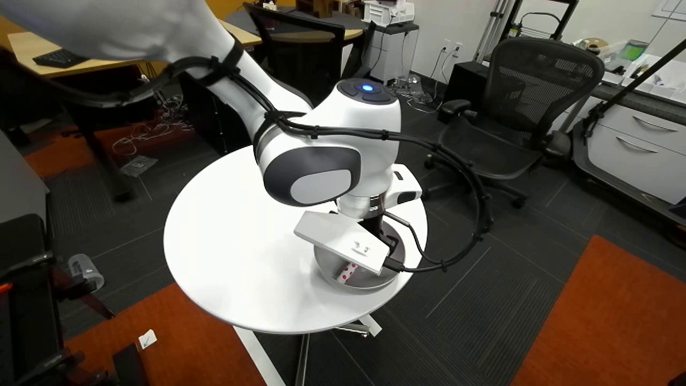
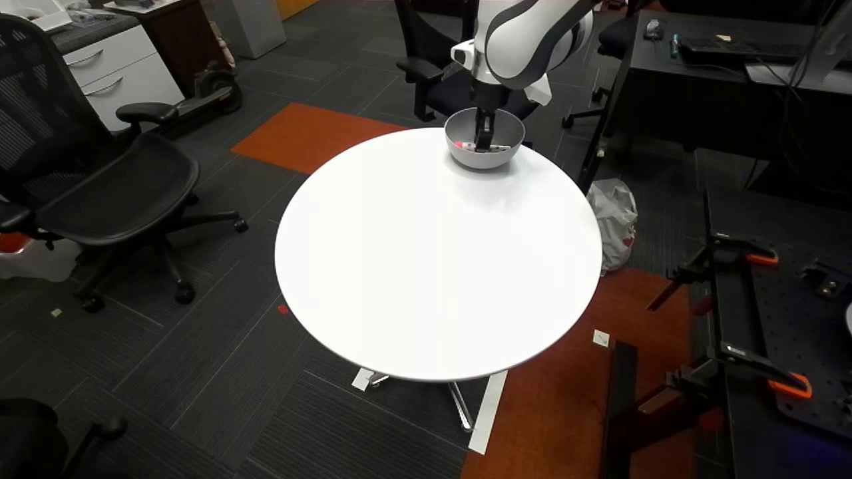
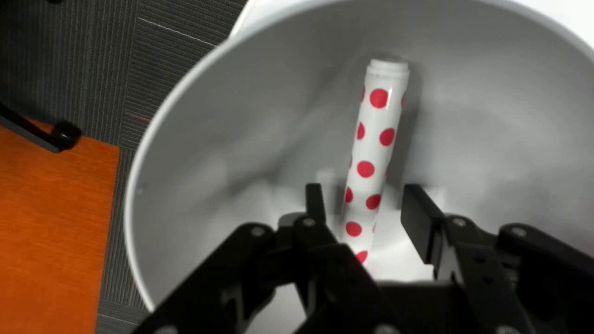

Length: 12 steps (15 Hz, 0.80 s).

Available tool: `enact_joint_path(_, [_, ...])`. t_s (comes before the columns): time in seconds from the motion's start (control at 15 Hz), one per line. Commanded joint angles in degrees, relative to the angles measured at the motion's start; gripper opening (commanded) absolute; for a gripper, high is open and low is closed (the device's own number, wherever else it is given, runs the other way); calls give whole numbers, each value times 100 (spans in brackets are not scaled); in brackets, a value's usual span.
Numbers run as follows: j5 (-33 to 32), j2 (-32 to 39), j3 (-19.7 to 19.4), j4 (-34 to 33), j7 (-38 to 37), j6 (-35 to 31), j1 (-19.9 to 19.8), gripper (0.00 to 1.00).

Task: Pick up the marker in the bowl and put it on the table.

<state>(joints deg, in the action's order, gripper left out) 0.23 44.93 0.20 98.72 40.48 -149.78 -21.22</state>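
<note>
The white marker with red dots [image 3: 371, 153] lies inside the grey bowl [image 3: 155, 123] in the wrist view. My gripper [image 3: 364, 189] is open and low in the bowl. Its fingers stand on both sides of the marker, with a gap on each side. The marker's near end is hidden behind the gripper. In both exterior views the bowl [image 1: 364, 288] [image 2: 482, 159] stands near the edge of the round white table [image 1: 241, 241] [image 2: 432, 253]. Part of the marker [image 1: 347, 272] [image 2: 467, 146] shows in it, and my gripper [image 2: 484, 141] reaches down into it.
The bowl's wall surrounds my fingers. A black cable [image 1: 477, 214] loops out from the wrist beside the bowl. Black mesh chairs [image 1: 536, 107] [image 2: 120, 173] stand around the table. A dark bench with orange-tipped clamps [image 2: 789, 386] stands to one side.
</note>
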Motion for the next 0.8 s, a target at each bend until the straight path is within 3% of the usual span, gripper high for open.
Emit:
enact_joint_path(0.0, [-42,123,94,-249,58,267,-112,19])
enact_joint_path(0.2, [-22,46,66,-240,-53,417,-76,0])
enact_joint_path(0.33, [-3,-316,47,22,-148,420,-38,5])
enact_joint_path(0.73, [-229,-1825,-167,1039,-457,208,289,5])
